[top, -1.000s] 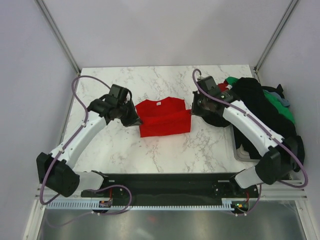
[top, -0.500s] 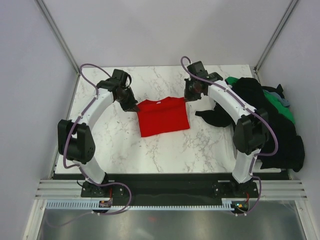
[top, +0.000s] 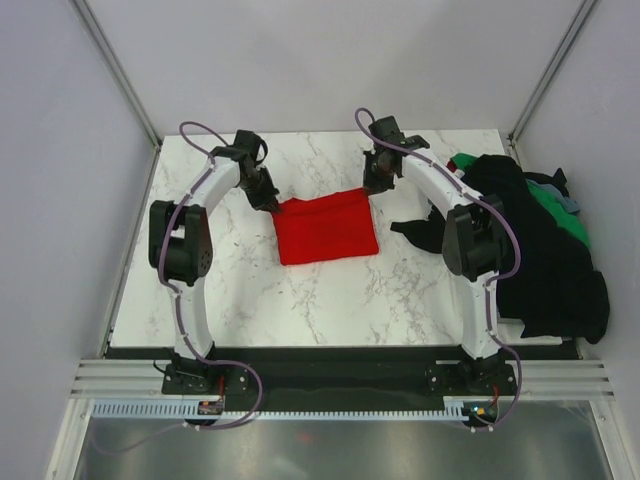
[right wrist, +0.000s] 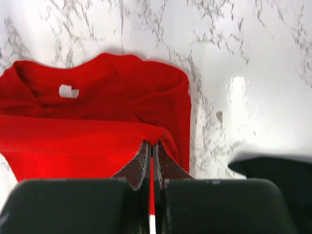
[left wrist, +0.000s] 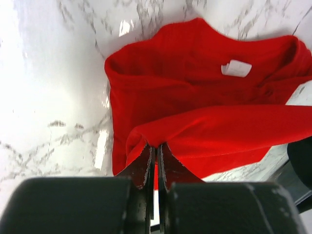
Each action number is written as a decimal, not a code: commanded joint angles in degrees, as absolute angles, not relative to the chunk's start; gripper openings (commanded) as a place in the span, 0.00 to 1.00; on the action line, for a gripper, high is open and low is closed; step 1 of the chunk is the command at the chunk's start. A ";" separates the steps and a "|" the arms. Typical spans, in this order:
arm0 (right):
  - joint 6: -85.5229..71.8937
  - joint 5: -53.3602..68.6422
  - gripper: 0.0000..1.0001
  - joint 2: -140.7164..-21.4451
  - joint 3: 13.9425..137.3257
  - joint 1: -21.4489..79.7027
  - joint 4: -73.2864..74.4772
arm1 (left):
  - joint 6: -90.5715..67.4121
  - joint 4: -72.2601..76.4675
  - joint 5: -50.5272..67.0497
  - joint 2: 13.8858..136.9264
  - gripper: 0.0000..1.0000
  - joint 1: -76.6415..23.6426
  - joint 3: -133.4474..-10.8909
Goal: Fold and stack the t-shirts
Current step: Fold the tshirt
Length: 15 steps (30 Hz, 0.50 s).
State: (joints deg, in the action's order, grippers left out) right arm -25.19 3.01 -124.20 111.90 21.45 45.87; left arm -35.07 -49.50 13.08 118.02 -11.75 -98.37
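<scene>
A bright red t-shirt lies folded on the marble table, its white neck label showing under the raised flap. My left gripper is shut on the cloth's left far corner. My right gripper is shut on the right far corner. Both hold the lower hem stretched over the collar end, the flap hanging just above the layer beneath. A heap of other t-shirts, mostly black with some green, sits at the right.
A black sleeve from the heap trails onto the table beside the red shirt. A tray edge shows under the heap. White walls and metal frame posts enclose the table. Both arms arch over the table's sides.
Both grippers have carried the red shirt's near hem away from the bases toward the collar, folding it in half. The arms have stretched farther back and the collar is now covered in the top view.
</scene>
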 commanded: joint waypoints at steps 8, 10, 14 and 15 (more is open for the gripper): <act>-26.53 9.22 0.84 -139.82 137.17 16.54 46.75 | -31.56 -54.56 19.33 131.91 0.76 -4.93 -117.57; -29.00 10.98 0.86 -139.40 140.18 15.74 47.46 | -30.07 -59.04 19.42 133.85 1.00 -3.87 -128.19; -29.09 10.81 0.86 -130.10 129.23 15.64 44.57 | -27.77 -64.25 17.06 131.51 1.00 -3.52 -134.57; -28.74 10.46 0.86 -125.03 125.72 15.56 43.17 | -27.51 -63.20 16.09 129.40 0.99 -3.60 -129.43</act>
